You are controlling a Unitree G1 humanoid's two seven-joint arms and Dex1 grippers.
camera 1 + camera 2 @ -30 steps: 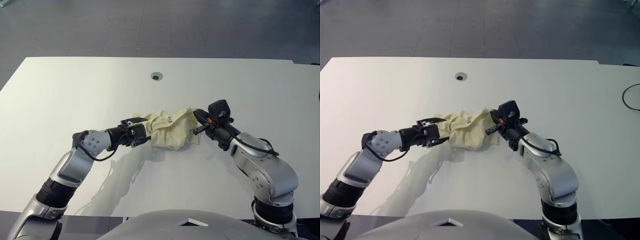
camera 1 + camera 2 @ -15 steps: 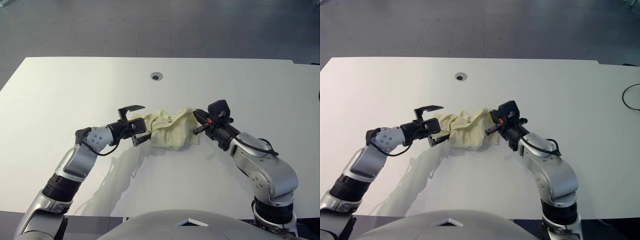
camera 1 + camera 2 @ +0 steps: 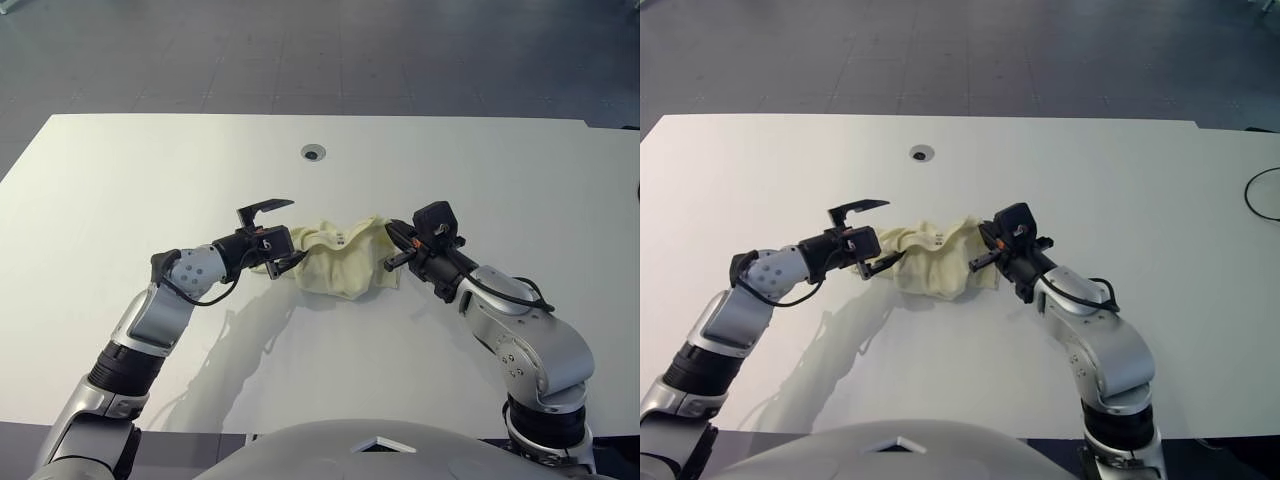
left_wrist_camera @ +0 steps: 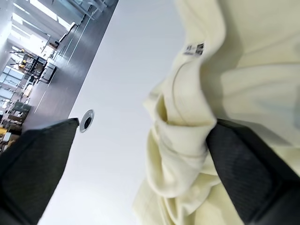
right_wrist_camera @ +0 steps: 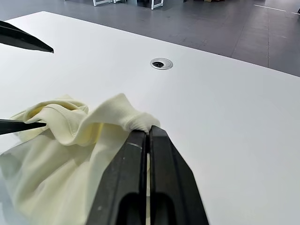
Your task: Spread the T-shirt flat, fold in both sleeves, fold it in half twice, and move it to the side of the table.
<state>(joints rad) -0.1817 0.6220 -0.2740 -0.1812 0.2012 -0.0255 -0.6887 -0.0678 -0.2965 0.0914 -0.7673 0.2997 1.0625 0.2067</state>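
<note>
The pale yellow T-shirt [image 3: 340, 262] lies bunched in a heap at the middle of the white table [image 3: 150, 170]. My left gripper [image 3: 279, 236] is at the heap's left edge, open wide. One finger is raised above the cloth and the other is low against it. In the left wrist view a rolled edge of the T-shirt [image 4: 187, 140] sits between the two dark fingers [image 4: 243, 168]. My right gripper [image 5: 145, 132] is shut on a pinched fold at the heap's right end, close to the tabletop, as the head views show [image 3: 393, 246].
A round cable hole [image 3: 314, 152] sits in the table beyond the shirt. A black cable [image 3: 1262, 190] loops at the table's right edge. Bare tabletop lies all around the heap, with dark floor past the far edge.
My left gripper has opened from about half open to wide and risen slightly at the shirt's left edge. The heap's left side has slumped a little. The right arm has kept still.
</note>
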